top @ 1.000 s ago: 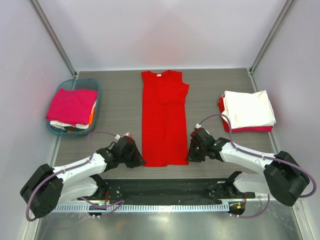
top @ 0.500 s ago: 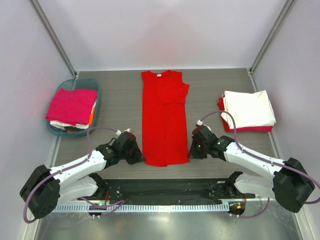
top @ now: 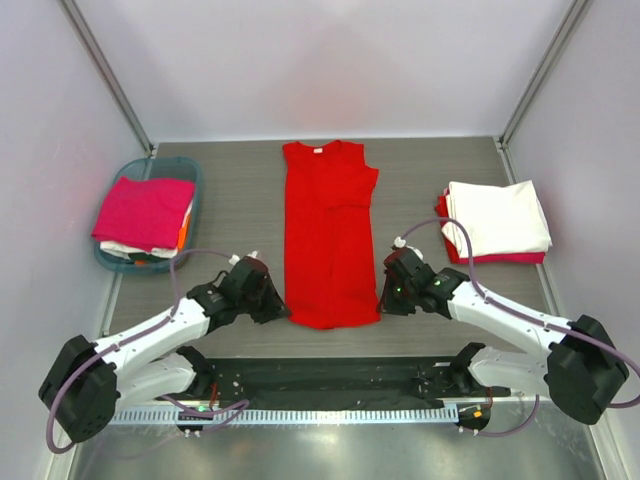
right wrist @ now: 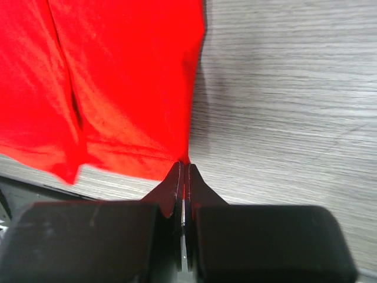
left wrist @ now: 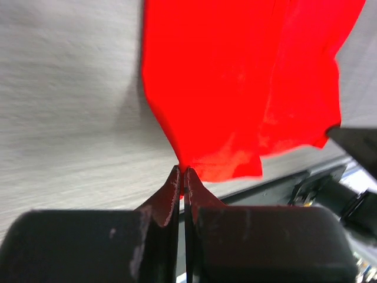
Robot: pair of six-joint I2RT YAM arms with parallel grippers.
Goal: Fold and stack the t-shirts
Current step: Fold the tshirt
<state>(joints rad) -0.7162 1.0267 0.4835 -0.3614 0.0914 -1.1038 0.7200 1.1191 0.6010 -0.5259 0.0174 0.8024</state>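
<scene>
The left gripper (left wrist: 183,172) and right gripper (right wrist: 183,165) were clamped on the near hem corners of the red shirt (top: 328,240), which was laid lengthwise mid-table (top: 240,200). A basket (top: 160,163) holding a pink shirt (top: 145,212) was seen at left, and a white-topped stack (top: 497,218) at right. Since a second earlier, both pairs of jaws had been closed and the hem drawn slightly farther from the arm bases.

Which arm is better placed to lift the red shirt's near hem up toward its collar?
Neither alone, I'd judge: the left gripper is shut on the near left corner of the red shirt and the right gripper on its near right corner, so both should lift together.
</scene>
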